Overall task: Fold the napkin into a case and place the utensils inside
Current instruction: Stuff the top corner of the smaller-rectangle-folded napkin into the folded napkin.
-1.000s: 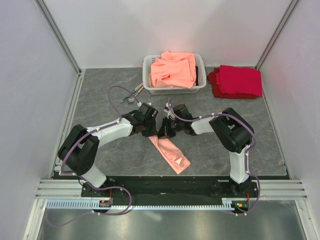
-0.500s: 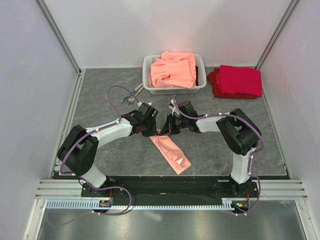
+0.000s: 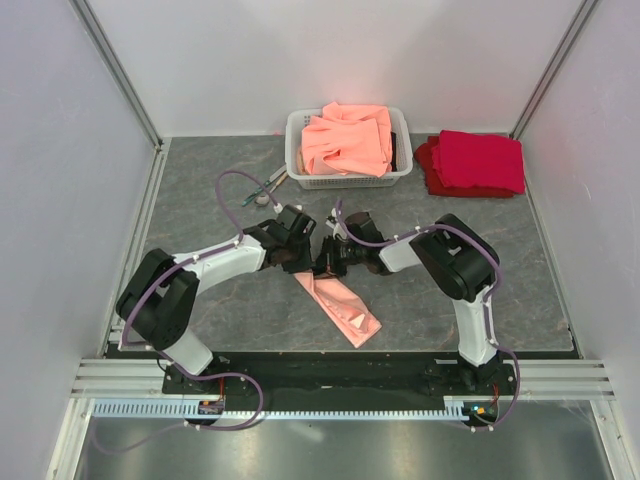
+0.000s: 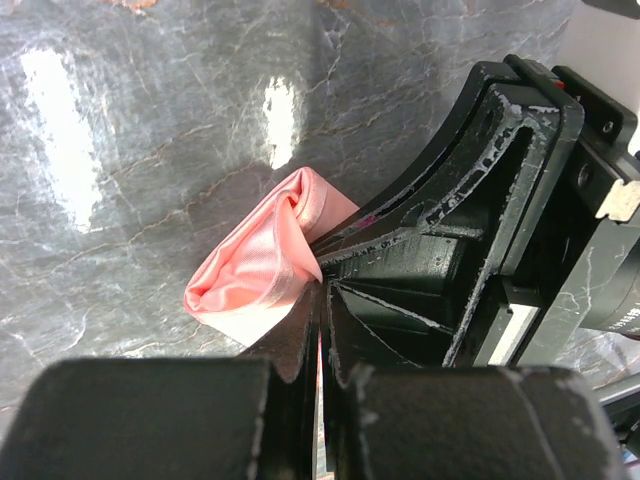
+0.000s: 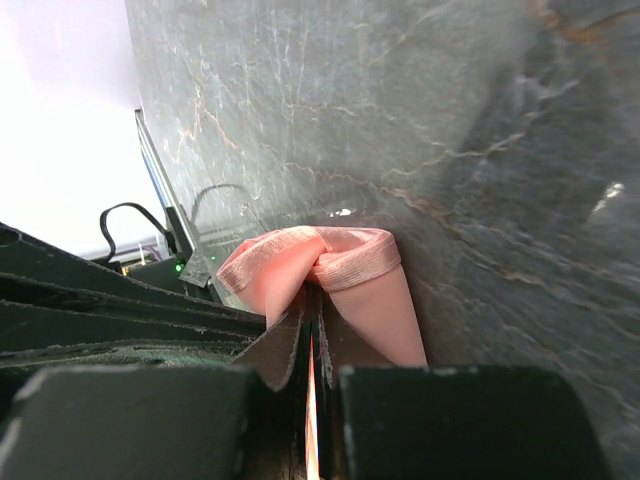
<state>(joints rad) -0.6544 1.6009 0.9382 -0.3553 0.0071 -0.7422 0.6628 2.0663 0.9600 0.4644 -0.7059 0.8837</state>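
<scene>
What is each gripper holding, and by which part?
Both the left gripper and right gripper are shut on the thin pale-pink cloth napkin, pinching its bunched far end.

On left arm (image 3: 225, 262) and right arm (image 3: 470, 325): white links, black joint housings, lilac cable (image 3: 228, 180) looped along each. Matte black with scuffed edges: left tool (image 4: 320, 320), right tool (image 5: 311, 330).

Bunched napkin (image 4: 255, 265) in left pincer (image 4: 320, 312)

White walls (image 3: 350, 50) enclose a grey marbled table (image 3: 555, 270)
</scene>
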